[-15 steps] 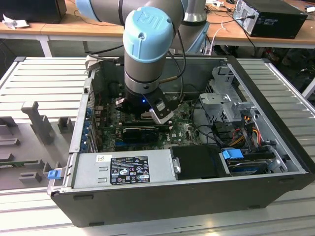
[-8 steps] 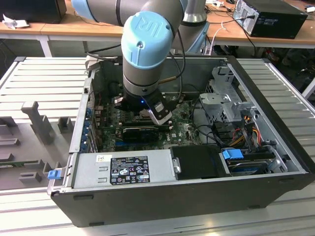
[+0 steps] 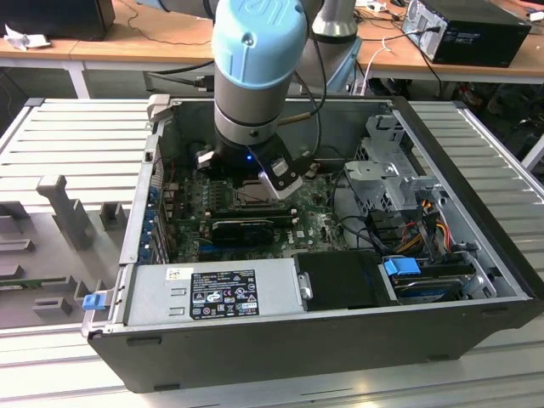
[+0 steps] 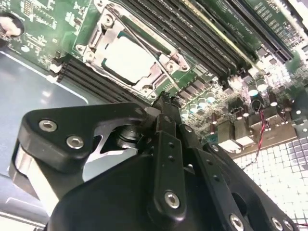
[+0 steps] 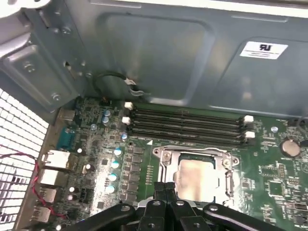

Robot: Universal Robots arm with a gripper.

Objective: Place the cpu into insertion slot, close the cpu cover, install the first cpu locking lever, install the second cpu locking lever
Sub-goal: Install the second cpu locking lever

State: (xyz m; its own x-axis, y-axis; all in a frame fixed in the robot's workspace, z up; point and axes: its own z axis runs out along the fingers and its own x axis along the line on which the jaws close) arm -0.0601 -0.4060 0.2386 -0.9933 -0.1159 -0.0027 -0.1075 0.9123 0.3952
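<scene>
The cpu [image 4: 129,58] [image 5: 196,175], a tan-grey square, lies flat inside the insertion slot [image 3: 253,195] on the green motherboard. The cpu cover [image 4: 98,36] [image 5: 166,156], a silvery frame, lies down around it, and the chip shows through its window. My gripper [image 4: 162,102] [image 5: 166,188] is shut with nothing between its black fingers. Its tips hover at the socket's edge, beside the frame's corner. In the exterior view the arm's wrist [image 3: 255,127] stands straight above the socket and hides part of it.
Long black memory slots [image 5: 187,126] run beside the socket, with a row of capacitors [image 5: 114,163] and rear ports [image 5: 50,168] close by. The case wall [image 5: 183,57] rises behind. A power supply [image 3: 212,289], drive cage [image 3: 391,178] and cables [image 3: 416,225] fill the rest of the case.
</scene>
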